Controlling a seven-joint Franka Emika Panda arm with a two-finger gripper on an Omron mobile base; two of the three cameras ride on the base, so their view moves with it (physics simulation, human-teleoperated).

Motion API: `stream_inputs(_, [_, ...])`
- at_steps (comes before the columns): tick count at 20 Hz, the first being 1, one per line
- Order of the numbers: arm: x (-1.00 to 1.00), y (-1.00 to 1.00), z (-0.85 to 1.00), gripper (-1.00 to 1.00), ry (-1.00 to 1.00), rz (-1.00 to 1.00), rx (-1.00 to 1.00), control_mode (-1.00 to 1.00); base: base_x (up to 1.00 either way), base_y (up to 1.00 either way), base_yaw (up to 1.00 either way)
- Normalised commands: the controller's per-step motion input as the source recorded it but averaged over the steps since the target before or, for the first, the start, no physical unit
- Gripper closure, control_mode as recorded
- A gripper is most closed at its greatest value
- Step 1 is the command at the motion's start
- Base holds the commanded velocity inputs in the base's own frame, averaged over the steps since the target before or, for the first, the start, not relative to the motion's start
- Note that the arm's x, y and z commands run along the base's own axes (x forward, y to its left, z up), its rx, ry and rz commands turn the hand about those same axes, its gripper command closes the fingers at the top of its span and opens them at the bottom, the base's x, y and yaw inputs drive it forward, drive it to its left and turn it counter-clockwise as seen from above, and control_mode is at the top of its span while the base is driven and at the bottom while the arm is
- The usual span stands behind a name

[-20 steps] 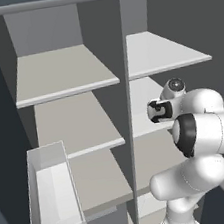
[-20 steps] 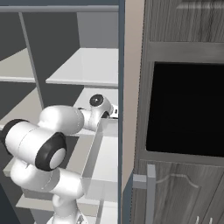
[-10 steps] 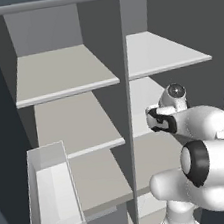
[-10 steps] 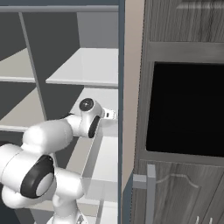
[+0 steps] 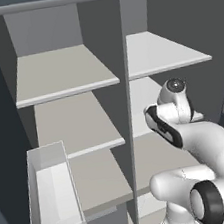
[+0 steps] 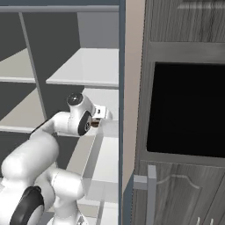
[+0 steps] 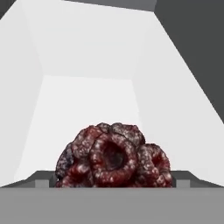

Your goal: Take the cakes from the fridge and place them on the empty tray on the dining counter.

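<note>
A: How is the claw [image 6: 102, 115] set?
B: Its jaws are spread wide, something gripped.
A: And the dark red-brown cake [image 7: 113, 156]?
B: Held between them, off the pale fridge shelf [image 7: 87, 105]; grey walls are seen behind.

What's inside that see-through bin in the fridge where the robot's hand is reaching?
A bumpy dark red-brown cake is held in the gripper, above the pale floor of the bin. Its underside and whatever lies behind it are hidden by the cake itself.
</note>
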Motion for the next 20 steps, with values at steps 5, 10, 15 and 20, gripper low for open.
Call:
stream_inputs(5, [-0.83, 0.4, 0.07, 1.0, -0.19, 0.07, -0.11, -1.0, 0.0, 0.0, 0.0])
stream_inputs(10, [-0.94, 0.07, 0.41, 1.0, -0.13, 0.06, -0.02, -1.0, 0.0, 0.0, 0.0])
stream_inputs(15, [-0.79, 0.0, 0.71, 1.0, -0.01, 0.08, 0.03, -1.0, 0.0, 0.0, 0.0])
stream_inputs(20, [-0.84, 0.03, 0.55, 1.0, 0.04, 0.1, 0.1, -1.0, 0.0, 0.0, 0.0])
